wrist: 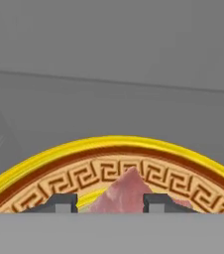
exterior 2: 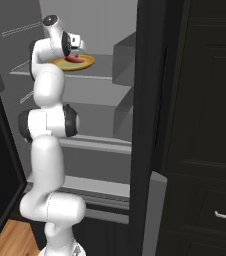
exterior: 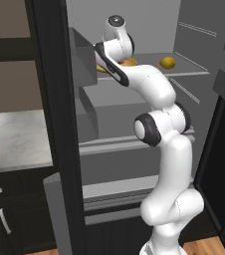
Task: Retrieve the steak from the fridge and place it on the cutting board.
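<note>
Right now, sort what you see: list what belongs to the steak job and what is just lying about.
For the job:
steak, on the yellow plate
fridge, door open
gripper, fingers either side of the steak

Lying about:
yellow plate
lemon on the same shelf
counter

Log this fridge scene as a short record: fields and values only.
fridge: door open, grey shelves exposed
plate: yellow rim, patterned band, on the upper shelf
steak: pink slab lying on the plate
lemon: same shelf, apart from the plate
end effector: at the plate, one fingertip on either side of the steak; grip not confirmed
cutting board: not judged from these views
</note>
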You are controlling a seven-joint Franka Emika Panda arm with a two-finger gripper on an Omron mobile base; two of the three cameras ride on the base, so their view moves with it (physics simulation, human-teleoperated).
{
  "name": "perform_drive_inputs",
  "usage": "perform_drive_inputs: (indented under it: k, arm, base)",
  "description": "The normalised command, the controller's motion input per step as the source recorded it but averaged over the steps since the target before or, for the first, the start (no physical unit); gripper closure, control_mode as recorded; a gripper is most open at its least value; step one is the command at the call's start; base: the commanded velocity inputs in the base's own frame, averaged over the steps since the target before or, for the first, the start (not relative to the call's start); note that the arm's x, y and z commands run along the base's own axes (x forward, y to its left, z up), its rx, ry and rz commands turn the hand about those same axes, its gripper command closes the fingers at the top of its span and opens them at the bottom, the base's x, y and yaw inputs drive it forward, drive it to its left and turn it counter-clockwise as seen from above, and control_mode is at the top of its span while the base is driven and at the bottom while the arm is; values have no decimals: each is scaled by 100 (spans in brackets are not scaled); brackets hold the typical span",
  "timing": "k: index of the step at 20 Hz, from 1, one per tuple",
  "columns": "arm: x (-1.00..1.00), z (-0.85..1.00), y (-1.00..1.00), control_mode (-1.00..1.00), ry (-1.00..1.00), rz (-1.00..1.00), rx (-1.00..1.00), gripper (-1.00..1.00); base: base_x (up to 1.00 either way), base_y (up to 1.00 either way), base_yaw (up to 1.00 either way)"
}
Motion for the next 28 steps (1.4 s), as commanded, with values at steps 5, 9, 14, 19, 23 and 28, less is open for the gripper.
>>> perform_drive_inputs:
  k: [5,9,14,19,23,28]
  arm:
    - [5,-1,-17,-100,0,0,0,100]
    - [0,0,-3,-100,0,0,0,100]
    - [-6,0,0,-100,-7,0,0,100]
    - [-13,0,0,-100,-16,0,0,100]
    - [-19,0,0,-100,-20,0,0,100]
    - [-26,0,0,-100,-17,1,0,100]
  base:
    - [0,0,0]
    - [0,0,0]
    - [0,0,0]
    - [0,0,0]
    - [0,0,0]
    - [0,0,0]
